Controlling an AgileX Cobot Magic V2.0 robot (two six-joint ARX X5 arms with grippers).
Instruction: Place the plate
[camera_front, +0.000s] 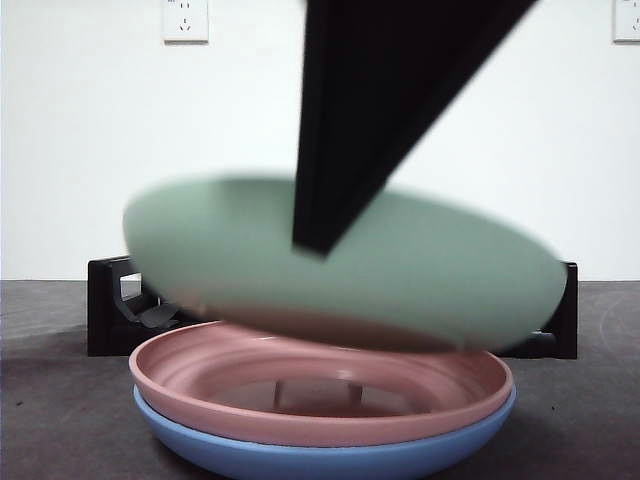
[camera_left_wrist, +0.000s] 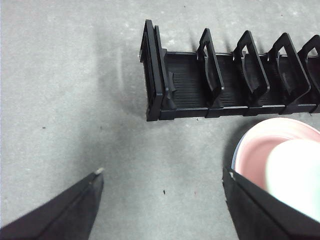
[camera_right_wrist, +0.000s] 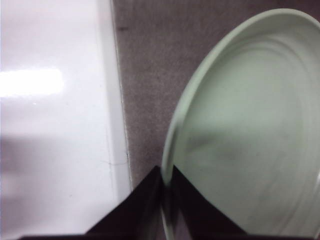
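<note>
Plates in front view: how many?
3. Green plate held tilted in the right gripper above the stack; pink plate sits on the blue plate. More could hide underneath.

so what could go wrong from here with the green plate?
1. The right gripper pinches the green plate only at its rim, and the plate hangs tilted and motion-blurred, so it may slip or swing.
2. Its low edge sits just above the pink plate stacked on the blue plate; a knock could shift that stack.
3. The black rack stands close behind, so the plate could clip a divider on the way in.
</note>
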